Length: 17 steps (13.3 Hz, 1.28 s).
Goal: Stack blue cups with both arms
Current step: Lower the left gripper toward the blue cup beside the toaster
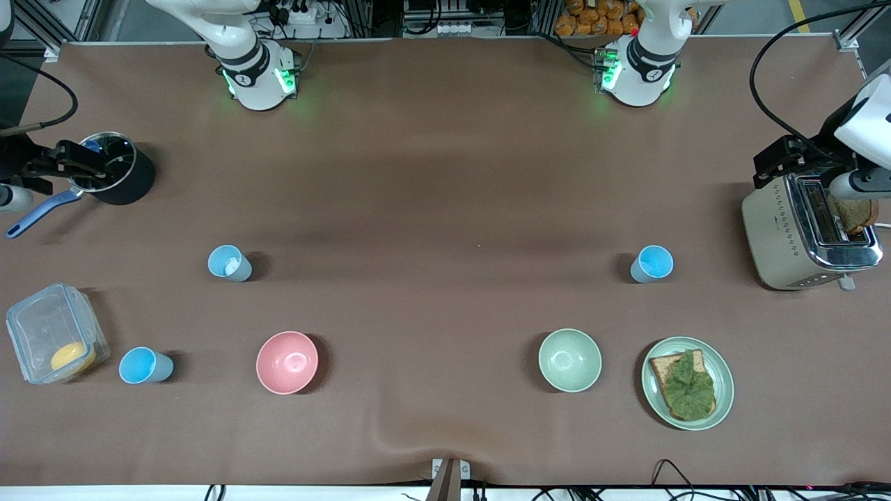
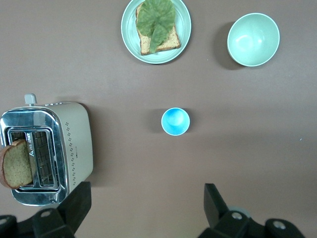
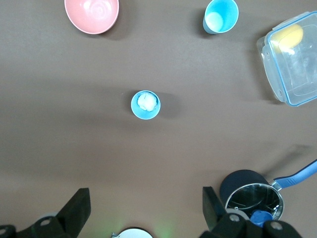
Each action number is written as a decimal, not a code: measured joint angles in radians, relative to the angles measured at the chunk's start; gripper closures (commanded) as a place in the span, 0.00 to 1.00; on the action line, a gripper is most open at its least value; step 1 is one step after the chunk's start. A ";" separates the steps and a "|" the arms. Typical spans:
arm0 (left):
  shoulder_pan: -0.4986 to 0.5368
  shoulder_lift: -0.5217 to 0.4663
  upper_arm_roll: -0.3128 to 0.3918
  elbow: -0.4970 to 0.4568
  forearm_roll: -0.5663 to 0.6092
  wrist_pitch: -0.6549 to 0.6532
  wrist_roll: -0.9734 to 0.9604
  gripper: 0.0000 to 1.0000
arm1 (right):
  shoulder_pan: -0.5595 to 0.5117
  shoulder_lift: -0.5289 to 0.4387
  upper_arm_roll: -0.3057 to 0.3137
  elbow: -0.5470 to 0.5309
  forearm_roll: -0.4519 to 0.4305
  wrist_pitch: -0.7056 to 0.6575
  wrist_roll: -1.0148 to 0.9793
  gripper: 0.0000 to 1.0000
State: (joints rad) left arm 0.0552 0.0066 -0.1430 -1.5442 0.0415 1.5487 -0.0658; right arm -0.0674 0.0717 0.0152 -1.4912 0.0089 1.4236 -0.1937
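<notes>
1. Three blue cups stand upright and well apart on the brown bench (image 1: pixel 445 174), none stacked, so by my judgement the task has not begun.
2. The landmark is the pink bowl (image 1: pixel 287 362), in the row nearest the front camera toward the right arm's end.
3. The paler cup (image 1: pixel 229 263), with something whitish inside, stands farther from the front camera than the pink bowl and a little toward the right arm's end.
4. A second cup (image 1: pixel 145 365) stands level with the pink bowl, between it and a clear lidded box (image 1: pixel 56 332) holding something yellow.
5. The third cup (image 1: pixel 652 264) is well apart from the pink bowl, toward the left arm's end, near a toaster (image 1: pixel 807 233), a pale green bowl (image 1: pixel 569 360) and a plate of leaf-topped toast (image 1: pixel 687 382).
6. The left pincer (image 2: pixel 143 208) hangs over the toaster, fingers spread wide and holding nothing (its wrist view looks straight down on the third cup).
7. The right pincer (image 3: pixel 143 208) hangs over a dark saucepan (image 1: pixel 115 174) with a blue handle, well apart from the pink bowl; it too is spread wide and empty.
8. Likely reasoning: each arm has cups at its own end, so both can fetch and meet to stack.
</notes>
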 measured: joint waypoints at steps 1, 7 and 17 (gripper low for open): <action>0.002 0.000 0.000 0.000 -0.002 -0.001 0.000 0.00 | 0.000 0.001 0.000 0.000 0.000 0.000 0.000 0.00; 0.038 0.009 0.002 -0.002 -0.039 -0.002 0.000 0.00 | 0.000 0.005 0.000 0.000 0.001 0.000 0.000 0.00; 0.034 0.113 -0.014 -0.183 -0.041 0.156 -0.001 0.00 | 0.000 0.009 0.000 -0.001 0.001 0.000 0.000 0.00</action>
State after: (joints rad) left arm 0.0897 0.1193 -0.1574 -1.7273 0.0003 1.7051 -0.0668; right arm -0.0674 0.0804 0.0152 -1.4918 0.0094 1.4238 -0.1937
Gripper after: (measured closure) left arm 0.000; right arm 0.000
